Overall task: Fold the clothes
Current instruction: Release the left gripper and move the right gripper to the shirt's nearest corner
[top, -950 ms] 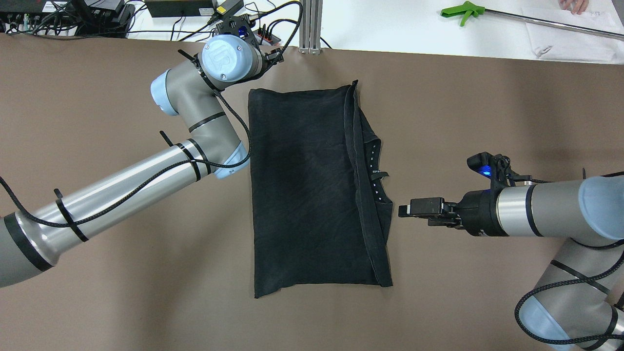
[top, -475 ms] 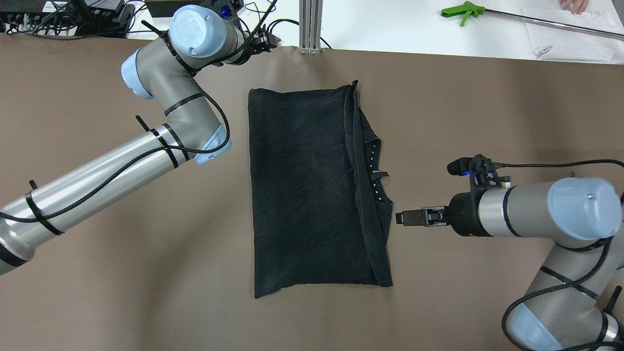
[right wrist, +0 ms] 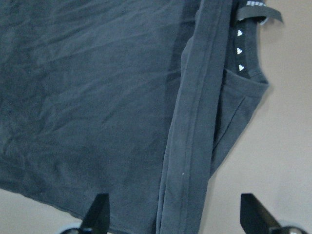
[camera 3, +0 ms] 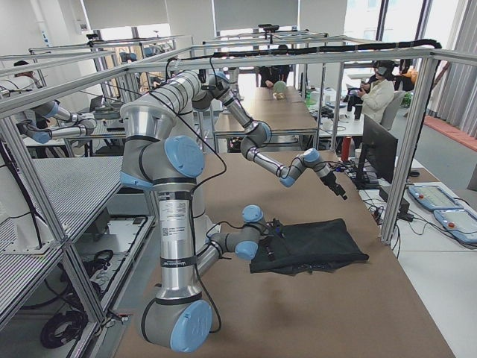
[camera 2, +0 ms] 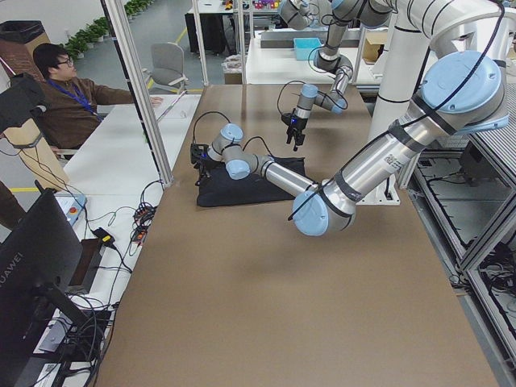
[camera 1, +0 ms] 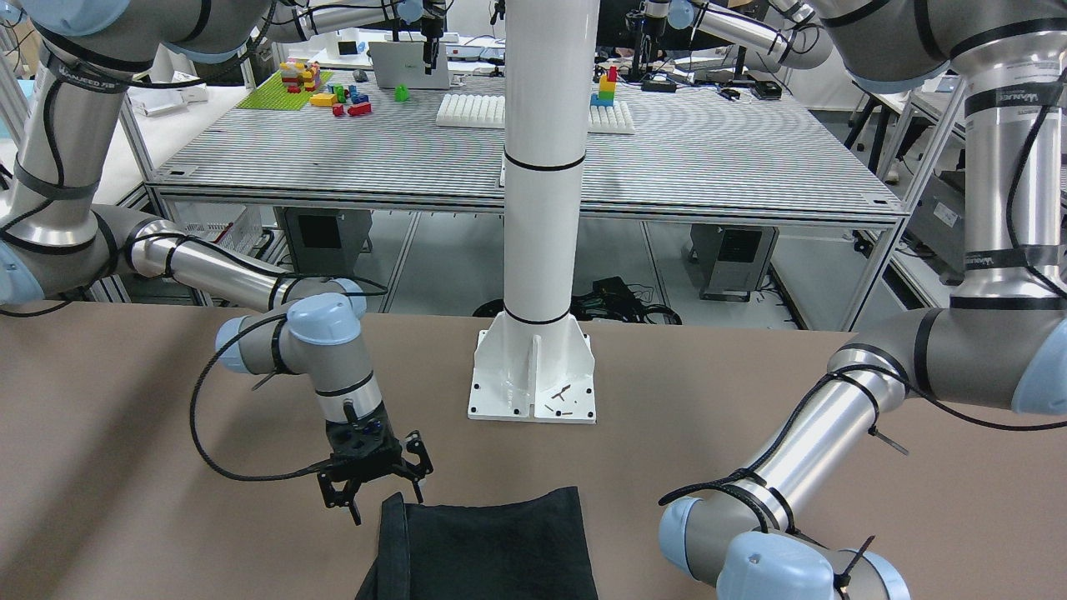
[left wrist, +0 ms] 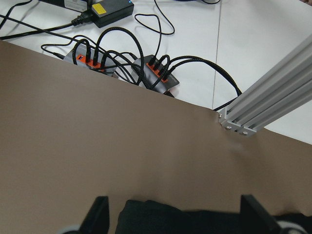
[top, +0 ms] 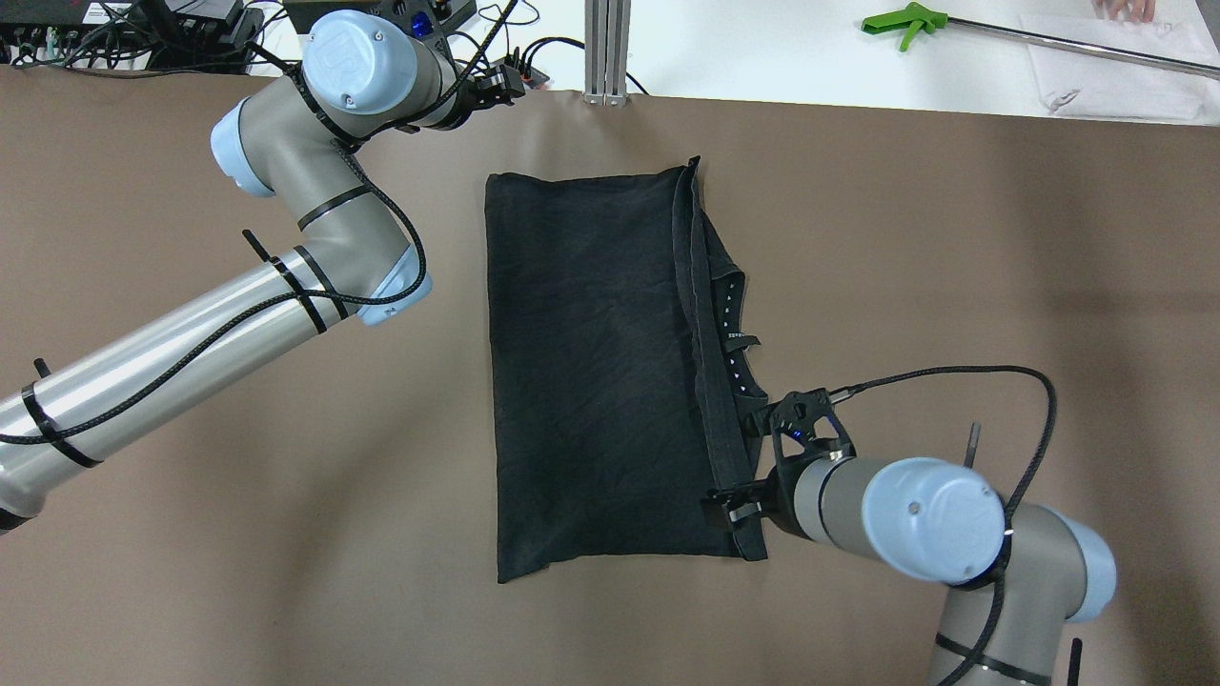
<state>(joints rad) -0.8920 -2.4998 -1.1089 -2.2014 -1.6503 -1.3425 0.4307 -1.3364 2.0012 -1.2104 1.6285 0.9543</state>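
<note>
Right gripper (top: 729,507): fingers spread wide, nothing between them, poised over the near right corner of the clothes (top: 591,372), straddling the hem band (right wrist: 195,146) in the wrist view; contact with the fabric not determinable. Left gripper (left wrist: 175,214): likewise spread and empty, held just beyond the far left corner of the fabric, that corner showing between the fingers at the bottom of its wrist view. Garment lying flat at the middle of the brown table (top: 238,591), already doubled into a long rectangle, long axis running away from the robot. Hem band along the right edge, with a neckline (top: 739,314) bearing small white marks (right wrist: 240,49) peeking out beyond it.

Judged light, thin and limp, finely creased across the surface. Likely to sag and drape from any single pinch, unlikely to slip from the pads, not fragile. Best taken at the corners, pinching through all layers; thicker hem band at the right edge probably the firmest purchase. Some risk of catching only the top layer and so undoing the existing fold.
</note>
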